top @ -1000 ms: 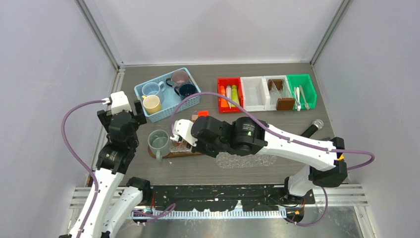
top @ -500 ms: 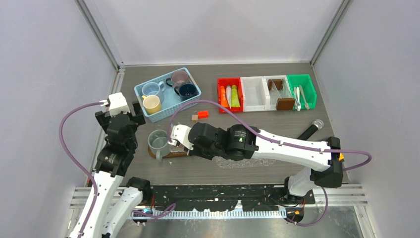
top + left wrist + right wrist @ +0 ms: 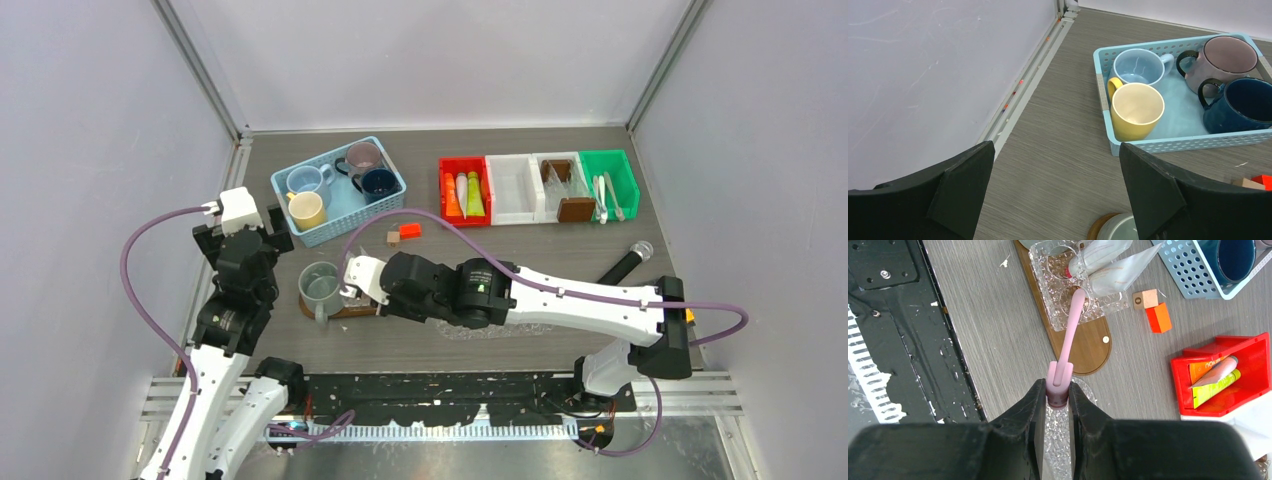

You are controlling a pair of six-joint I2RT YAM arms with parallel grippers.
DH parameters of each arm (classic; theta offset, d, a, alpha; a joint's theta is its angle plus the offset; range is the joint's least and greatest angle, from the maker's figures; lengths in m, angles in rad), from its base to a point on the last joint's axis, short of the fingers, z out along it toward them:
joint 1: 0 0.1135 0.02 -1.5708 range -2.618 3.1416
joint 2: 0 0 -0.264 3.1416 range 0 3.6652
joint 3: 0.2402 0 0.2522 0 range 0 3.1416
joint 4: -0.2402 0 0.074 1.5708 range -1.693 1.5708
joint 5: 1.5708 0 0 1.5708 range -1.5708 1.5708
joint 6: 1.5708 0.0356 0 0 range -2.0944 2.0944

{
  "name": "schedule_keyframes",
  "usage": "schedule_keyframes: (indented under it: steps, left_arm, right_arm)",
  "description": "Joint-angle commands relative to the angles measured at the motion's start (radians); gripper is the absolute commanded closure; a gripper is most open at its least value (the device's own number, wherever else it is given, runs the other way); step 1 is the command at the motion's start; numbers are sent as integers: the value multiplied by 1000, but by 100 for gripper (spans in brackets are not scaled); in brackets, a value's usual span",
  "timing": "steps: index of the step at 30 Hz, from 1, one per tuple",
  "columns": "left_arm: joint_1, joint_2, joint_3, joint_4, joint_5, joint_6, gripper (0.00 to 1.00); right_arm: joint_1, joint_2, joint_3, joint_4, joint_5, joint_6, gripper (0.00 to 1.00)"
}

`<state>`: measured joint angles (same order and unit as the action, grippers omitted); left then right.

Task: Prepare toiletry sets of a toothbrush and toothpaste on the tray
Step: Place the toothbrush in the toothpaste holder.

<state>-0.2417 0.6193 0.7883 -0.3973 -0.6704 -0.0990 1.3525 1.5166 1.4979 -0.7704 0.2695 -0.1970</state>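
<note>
My right gripper [image 3: 1057, 390] is shut on the thick end of a pink toothbrush [image 3: 1070, 330]. The brush's far tip rests over a clear glass holder [image 3: 1048, 285] on the oval wooden tray [image 3: 1088, 350]. Two whitish wedge-shaped toothpaste tubes [image 3: 1123, 272] stand upright in that holder. In the top view the right gripper [image 3: 354, 283] sits beside the grey-green mug [image 3: 321, 284] on the tray [image 3: 345, 311]. My left gripper [image 3: 1055, 145] hangs open over bare table, left of the mug [image 3: 1118, 230] and near the blue basket [image 3: 1168, 145].
The blue basket [image 3: 340, 215] holds light blue, cream-yellow, mauve and navy mugs. An orange block [image 3: 409, 231] and a small brown one lie behind the tray. A red bin [image 3: 447, 190] holds more tubes, with white and green bins [image 3: 610, 185] beside it. A clear textured dish [image 3: 500, 325] lies under the right arm.
The right arm has moved slightly left and down with the pink toothbrush, keeping it over the holder on the tray. The left arm has stayed put.
</note>
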Motion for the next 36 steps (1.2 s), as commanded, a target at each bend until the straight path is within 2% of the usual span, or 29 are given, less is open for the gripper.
schedule_keyframes:
  steps: [1, 36]
  left_arm:
    - [5, -8, -3, 57, -20, 7, 0]
    - [12, -7, -7, 63, -12, 12, 0]
  right_arm:
    - [-15, -5, -7, 80, 18, -19, 98]
    - [-122, 52, -86, 169, -121, -10, 91]
